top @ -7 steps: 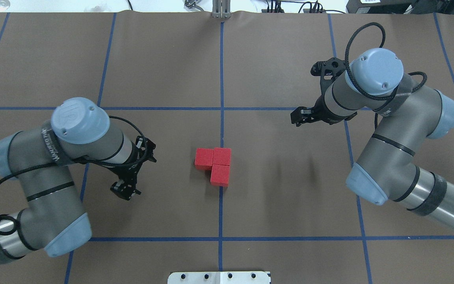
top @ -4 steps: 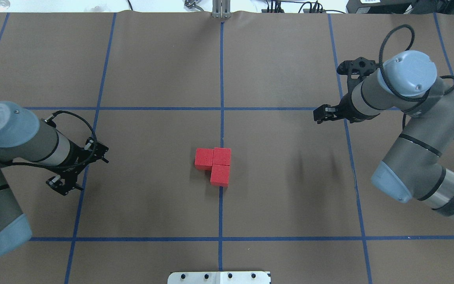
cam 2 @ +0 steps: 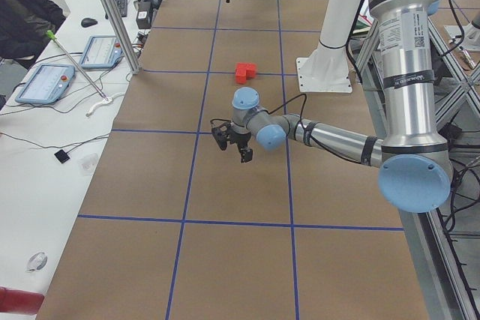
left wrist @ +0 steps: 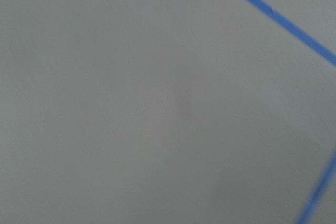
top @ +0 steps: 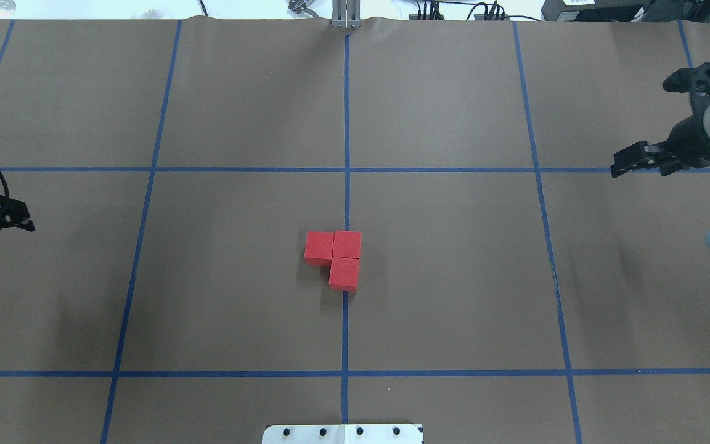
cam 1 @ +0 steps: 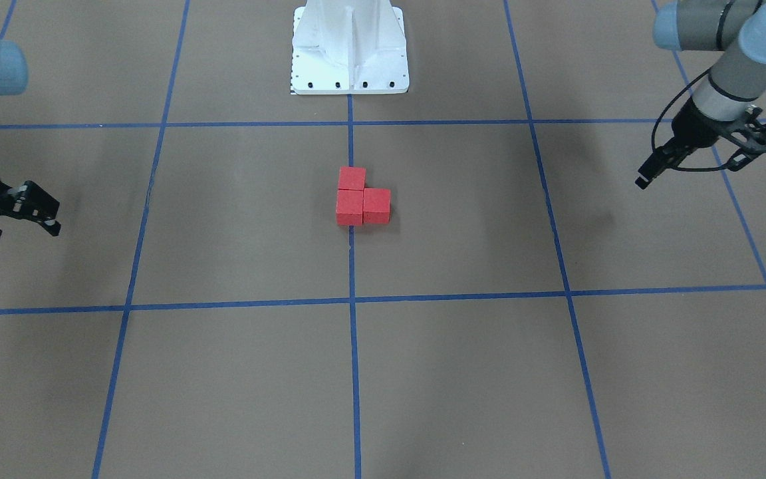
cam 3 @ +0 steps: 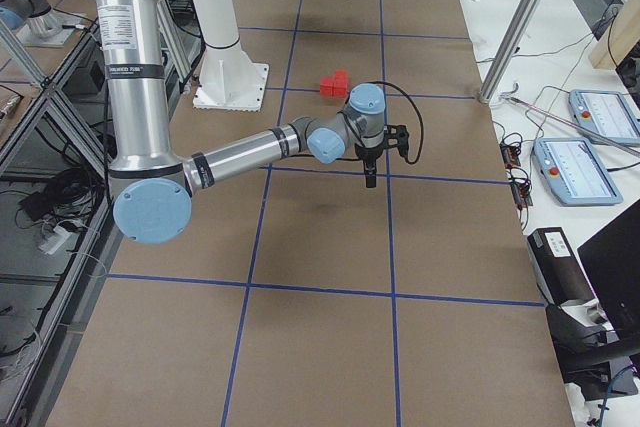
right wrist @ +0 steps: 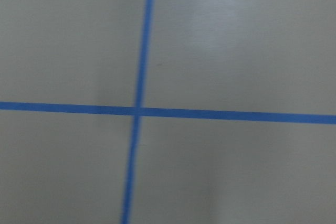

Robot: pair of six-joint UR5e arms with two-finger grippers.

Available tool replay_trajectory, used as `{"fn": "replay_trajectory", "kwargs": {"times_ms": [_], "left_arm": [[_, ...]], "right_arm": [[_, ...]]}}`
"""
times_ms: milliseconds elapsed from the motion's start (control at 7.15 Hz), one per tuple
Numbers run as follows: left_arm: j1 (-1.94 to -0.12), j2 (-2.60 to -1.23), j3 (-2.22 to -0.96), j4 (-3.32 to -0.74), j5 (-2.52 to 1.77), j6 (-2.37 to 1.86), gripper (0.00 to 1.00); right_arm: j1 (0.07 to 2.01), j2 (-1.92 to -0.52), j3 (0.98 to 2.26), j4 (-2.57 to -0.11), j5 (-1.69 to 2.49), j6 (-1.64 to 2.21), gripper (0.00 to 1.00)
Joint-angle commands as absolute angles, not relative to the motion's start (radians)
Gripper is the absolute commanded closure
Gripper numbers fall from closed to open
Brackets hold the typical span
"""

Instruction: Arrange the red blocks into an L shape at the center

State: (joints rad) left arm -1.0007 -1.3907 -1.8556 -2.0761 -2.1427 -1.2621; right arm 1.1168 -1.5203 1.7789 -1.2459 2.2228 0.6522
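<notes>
Three red blocks sit touching in an L at the table's middle, beside the blue centre line: one [top: 319, 246] on the left, one [top: 347, 244] at the corner, one [top: 344, 274] nearer the robot base. They also show in the front view [cam 1: 360, 198]. My left gripper [cam 1: 643, 179] hangs far out at the table's left side, its fingers apart, holding nothing. My right gripper [top: 617, 169] hangs far to the right, fingers apart and empty. Both wrist views show only brown table cover and blue tape.
Blue tape lines [top: 346, 123] divide the brown table cover into a grid. The white robot base plate [cam 1: 350, 60] stands at the near middle edge. Tablets and cables [cam 2: 45, 84] lie on a side bench beyond the far edge.
Both arms have drawn back outward from the blocks, the left to the left edge and the right to the right edge. The three blocks have not moved.
</notes>
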Motion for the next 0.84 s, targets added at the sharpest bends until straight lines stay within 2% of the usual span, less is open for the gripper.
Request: {"fn": "replay_trajectory", "kwargs": {"times_ms": [0,280,699], "left_arm": [[-1.243,-1.388,-1.700,-2.082,-2.272,-0.768,0.00],[-1.275,-1.397,-1.700,-2.082,-2.273,-0.693,0.00],[-1.279,-1.394,-1.764,-2.075,-2.353,-0.696,0.00]], "right_arm": [[1.324,-1.545,1.593,-1.244,2.377,0.313,0.00],[1.396,-1.545,1.549,-1.244,2.398,0.221,0.00],[1.394,-1.542,1.552,-1.241,2.388,0.233,0.00]]}}
